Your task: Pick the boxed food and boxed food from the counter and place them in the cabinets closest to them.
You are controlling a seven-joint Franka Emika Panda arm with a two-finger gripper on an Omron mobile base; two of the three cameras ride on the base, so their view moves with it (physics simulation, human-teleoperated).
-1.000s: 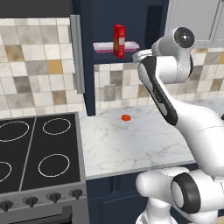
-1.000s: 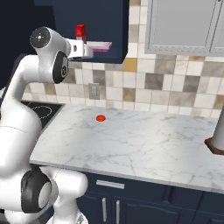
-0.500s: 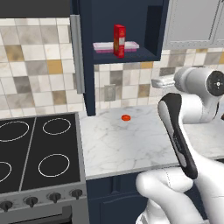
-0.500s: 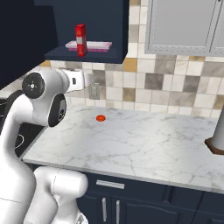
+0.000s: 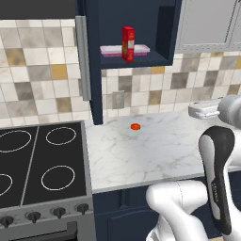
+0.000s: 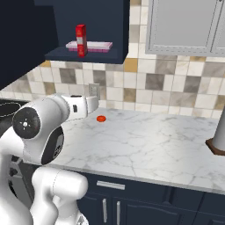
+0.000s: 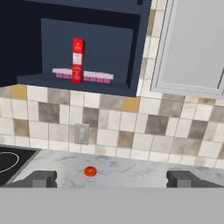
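A red boxed food (image 5: pixel 128 44) (image 6: pixel 81 40) (image 7: pixel 78 60) stands upright on the shelf of the open navy cabinet (image 5: pixel 141 21) (image 6: pixel 99 19) (image 7: pixel 105 41), in front of a flat pink tray (image 5: pixel 140 49). My gripper (image 5: pixel 194 111) (image 6: pixel 96 104) (image 7: pixel 111 179) hangs well below and away from that shelf, above the white marble counter (image 5: pixel 141 155) (image 6: pixel 154 140) (image 7: pixel 131 168). Its fingertips (image 7: pixel 43 178) stand wide apart, open, with nothing between them. It points at the tiled wall.
A small red round thing (image 5: pixel 135 126) (image 6: pixel 101 118) (image 7: pixel 90 171) lies on the counter near the wall. A black hob (image 5: pixel 37 160) is on the left. Light grey wall cabinets (image 5: pixel 207 23) (image 6: pixel 184 24) hang on the right. A dark-based object (image 6: pixel 218 139) stands at the counter's right end.
My arm has swung down and back from the cabinet shelf to counter height. The red box has stayed on the shelf. The jaws have stayed open.
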